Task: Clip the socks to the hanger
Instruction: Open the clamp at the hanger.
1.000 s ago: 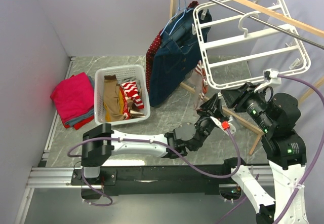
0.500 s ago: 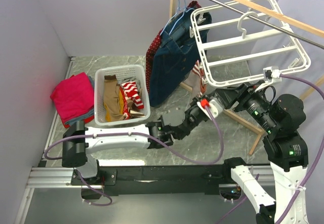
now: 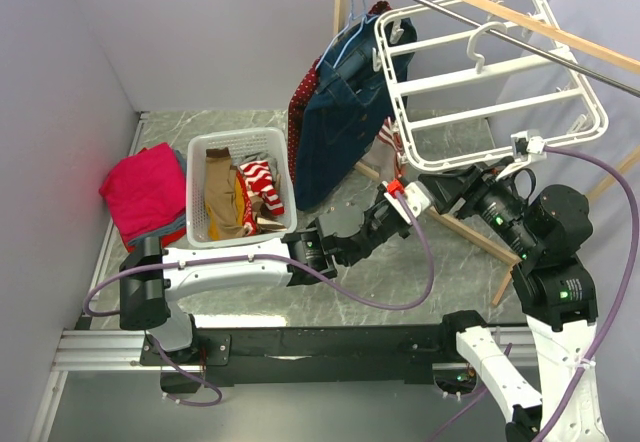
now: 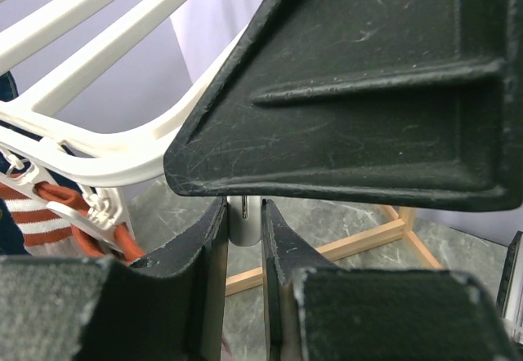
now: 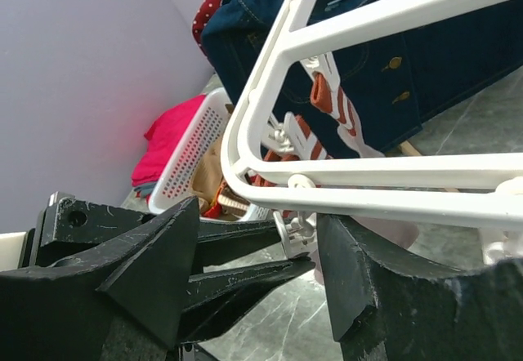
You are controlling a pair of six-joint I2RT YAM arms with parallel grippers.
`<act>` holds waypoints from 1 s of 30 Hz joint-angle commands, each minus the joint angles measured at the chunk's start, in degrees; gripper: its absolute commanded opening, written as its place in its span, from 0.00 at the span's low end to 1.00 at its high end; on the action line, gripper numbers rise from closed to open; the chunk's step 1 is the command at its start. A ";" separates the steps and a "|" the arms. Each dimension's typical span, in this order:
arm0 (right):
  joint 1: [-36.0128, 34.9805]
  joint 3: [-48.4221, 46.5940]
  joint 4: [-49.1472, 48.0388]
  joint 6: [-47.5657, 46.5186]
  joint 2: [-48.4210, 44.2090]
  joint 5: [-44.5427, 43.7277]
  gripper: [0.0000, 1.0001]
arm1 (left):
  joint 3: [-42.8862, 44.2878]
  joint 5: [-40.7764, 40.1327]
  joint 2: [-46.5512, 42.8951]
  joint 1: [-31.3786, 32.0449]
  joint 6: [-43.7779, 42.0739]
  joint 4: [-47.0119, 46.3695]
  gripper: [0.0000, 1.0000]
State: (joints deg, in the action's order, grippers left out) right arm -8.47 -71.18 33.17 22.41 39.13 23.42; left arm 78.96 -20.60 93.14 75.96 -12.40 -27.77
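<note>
The white hanger (image 3: 470, 77) hangs tilted from a rod at the upper right. A red-and-white striped sock (image 3: 398, 152) hangs from its lower left corner, also in the right wrist view (image 5: 327, 104). More socks (image 3: 235, 202) lie in a basket. My left gripper (image 3: 408, 194) reaches under that corner, its jaws shut to a narrow gap (image 4: 243, 214) on a small white clip (image 4: 243, 224) of the hanger (image 4: 106, 161). My right gripper (image 3: 432, 184) is partly open (image 5: 261, 271) just below the frame edge (image 5: 384, 202), around the clip (image 5: 296, 234) and the left fingers (image 5: 245, 279).
A white basket (image 3: 235, 140) stands left of centre. Folded pink cloth (image 3: 145, 192) lies at the far left. A navy garment (image 3: 340, 112) hangs on a light-blue hanger from the wooden rack, whose legs (image 3: 470, 237) run under the grippers. A purple wall closes the left.
My left gripper has stayed at the hanger's lower left corner. My right gripper has shifted slightly left. The hanger has swung a little.
</note>
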 commanded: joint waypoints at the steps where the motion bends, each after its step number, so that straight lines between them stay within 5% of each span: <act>1: 0.30 -1.24 -1.62 0.44 0.33 -4.67 0.67 | -0.12 1.44 -2.70 -0.29 2.12 -0.71 0.18; 8: 0.21 -2.83 4.36 -1.93 -1.17 -14.27 0.68 | -0.38 1.44 -2.97 -0.90 3.09 -0.36 0.18; 30: 1.35 2.53 -3.90 0.79 1.21 -0.31 0.57 | -2.49 3.81 -5.16 -1.87 6.25 -1.94 0.19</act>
State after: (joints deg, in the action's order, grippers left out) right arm -7.79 -68.99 33.12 22.90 40.01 21.02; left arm 76.97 -18.48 90.85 74.32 -7.66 -26.87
